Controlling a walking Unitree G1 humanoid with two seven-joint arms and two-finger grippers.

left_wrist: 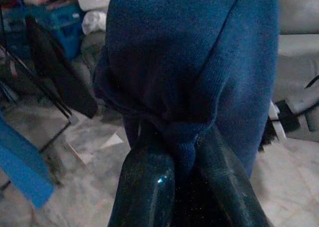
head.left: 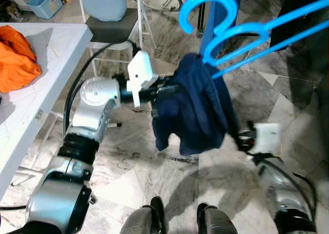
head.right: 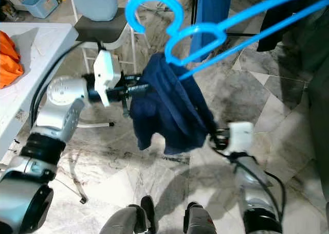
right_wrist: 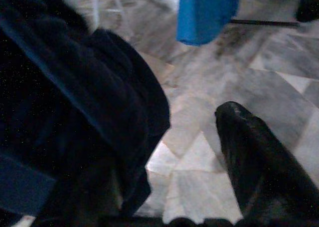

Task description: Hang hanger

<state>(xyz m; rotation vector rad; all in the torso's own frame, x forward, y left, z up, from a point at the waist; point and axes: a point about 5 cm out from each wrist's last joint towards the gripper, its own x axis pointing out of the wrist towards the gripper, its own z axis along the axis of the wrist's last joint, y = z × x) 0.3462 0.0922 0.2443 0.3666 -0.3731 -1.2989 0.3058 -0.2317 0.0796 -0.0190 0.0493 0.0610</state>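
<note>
A bright blue plastic hanger (head.left: 241, 31) hangs in the air at the upper middle, its hook (head.left: 205, 0) curling to the left and its arms running off to the upper right. A navy blue garment (head.left: 198, 110) is draped from its lower arm. My left gripper (head.left: 172, 87) reaches in from the left and is shut on a fold of the garment (left_wrist: 199, 62), its fingers (left_wrist: 149, 182) pinching the cloth. My right gripper (head.left: 237, 136) sits low at the garment's right edge, open. One finger (right_wrist: 254, 157) is bare and the cloth (right_wrist: 75, 112) covers the other side.
A white table (head.left: 51, 54) with an orange cloth (head.left: 15, 59) stands at my left. Behind the garment is a white chair (head.left: 110, 31), with a blue bin (head.left: 45, 1) further back. Dark cloth (head.right: 308, 38) hangs at the right. Marble floor lies below around my feet (head.left: 154, 213).
</note>
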